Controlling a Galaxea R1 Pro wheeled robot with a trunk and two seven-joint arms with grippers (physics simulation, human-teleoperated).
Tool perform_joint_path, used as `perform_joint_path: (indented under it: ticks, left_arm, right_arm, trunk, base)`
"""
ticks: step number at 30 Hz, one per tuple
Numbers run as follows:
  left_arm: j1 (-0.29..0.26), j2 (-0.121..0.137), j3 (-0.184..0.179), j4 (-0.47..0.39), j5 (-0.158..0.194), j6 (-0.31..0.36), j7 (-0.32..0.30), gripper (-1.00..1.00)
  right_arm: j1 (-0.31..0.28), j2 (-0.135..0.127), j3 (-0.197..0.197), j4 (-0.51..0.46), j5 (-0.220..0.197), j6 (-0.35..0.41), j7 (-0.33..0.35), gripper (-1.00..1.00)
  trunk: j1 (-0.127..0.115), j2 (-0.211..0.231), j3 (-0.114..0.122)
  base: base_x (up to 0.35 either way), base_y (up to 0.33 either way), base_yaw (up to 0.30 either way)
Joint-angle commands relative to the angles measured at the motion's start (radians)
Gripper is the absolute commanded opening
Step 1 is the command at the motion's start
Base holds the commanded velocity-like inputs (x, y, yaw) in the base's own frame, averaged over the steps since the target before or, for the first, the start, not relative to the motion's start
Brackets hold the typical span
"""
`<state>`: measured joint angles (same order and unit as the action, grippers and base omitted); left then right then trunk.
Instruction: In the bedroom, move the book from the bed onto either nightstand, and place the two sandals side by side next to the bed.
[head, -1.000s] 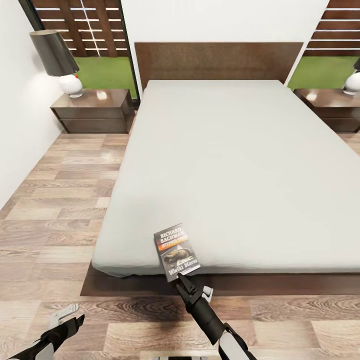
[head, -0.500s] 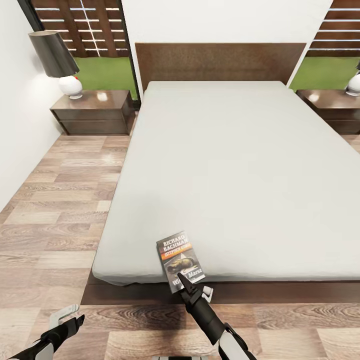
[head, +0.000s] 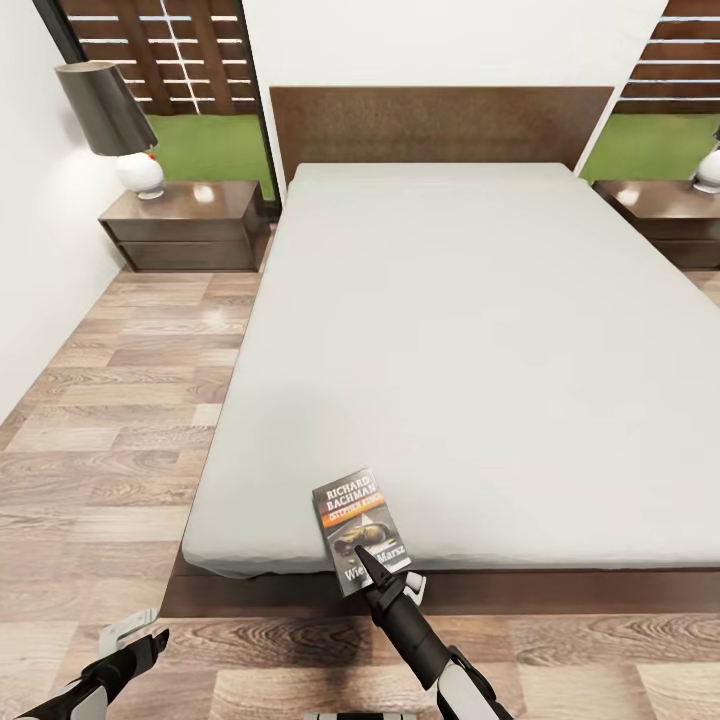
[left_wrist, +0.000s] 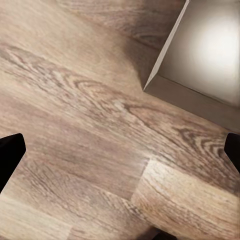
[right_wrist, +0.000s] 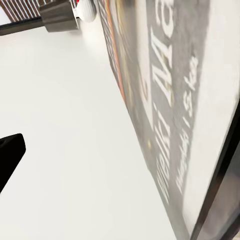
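The right gripper (head: 372, 563) has its dark finger laid over the near end of the book (head: 360, 525), which lies at the foot edge of the bed (head: 470, 340) with its lower corner poking out past the mattress. That overhang is probably why the arm comes in low and from the foot of the bed: one finger can pass above the cover and the other beneath it. In the right wrist view the cover (right_wrist: 165, 100) runs very close along one side of the fingers, so the jaws look set around the book's edge, but I cannot tell whether they are clamped on it or only bracketing it (the lower finger is hidden under the book).

The left gripper (head: 130, 635) hangs low over the plank floor (head: 100, 470), well off to the side of the book, with its fingers spread apart. It looks parked there, out of the way of the working arm.

Far ahead of the right gripper and off to the side of the left arm stands a nightstand (head: 185, 225) beside the headboard, with a lamp (head: 115, 125) on it and some bare top beside the lamp, which seems the likely spot for the book. A second nightstand (head: 665, 215) sits at the bed's other side.
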<state>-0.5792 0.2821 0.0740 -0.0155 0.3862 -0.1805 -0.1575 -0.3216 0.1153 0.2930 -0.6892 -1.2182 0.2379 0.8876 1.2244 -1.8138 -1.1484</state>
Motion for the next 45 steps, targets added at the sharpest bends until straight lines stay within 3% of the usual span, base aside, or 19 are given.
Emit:
perform_joint_path:
  ticks: [1,14,15,27,45]
  left_arm:
    - [-0.001,0.0,0.007,0.002,0.002,-0.002,-0.007,1.0]
    - [-0.001,0.001,0.007,0.002,0.002,-0.002,-0.007,1.0]
    - [-0.001,0.0,0.007,0.002,0.002,-0.002,-0.007,1.0]
    - [-0.001,0.001,0.009,0.002,0.002,-0.002,-0.007,1.0]
    - [-0.001,0.001,0.009,0.002,0.002,-0.002,-0.007,1.0]
  right_arm:
    - [-0.001,0.0,0.002,0.0,-0.011,0.009,0.002,1.0]
    - [-0.001,0.0,0.002,0.0,-0.011,0.009,0.002,1.0]
    - [-0.001,0.0,0.002,0.0,-0.011,0.009,0.002,-1.0]
    - [-0.001,0.0,0.002,0.0,-0.011,0.011,0.002,-1.0]
    - [-0.001,0.0,0.002,0.0,-0.011,0.009,0.002,-1.0]
  trunk:
    - [0.0,0.0,-0.001]
    - [0.0,0.0,-0.001]
    - [0.0,0.0,-0.001]
    - [0.0,0.0,-0.001]
    - [-0.069,0.126,0.056]
  base:
    - [0.008,0.0,0.0]
    - [0.001,0.0,0.0]
    - [0.0,0.0,0.0]
    - [0.0,0.0,0.0]
    - [0.0,0.0,0.0]
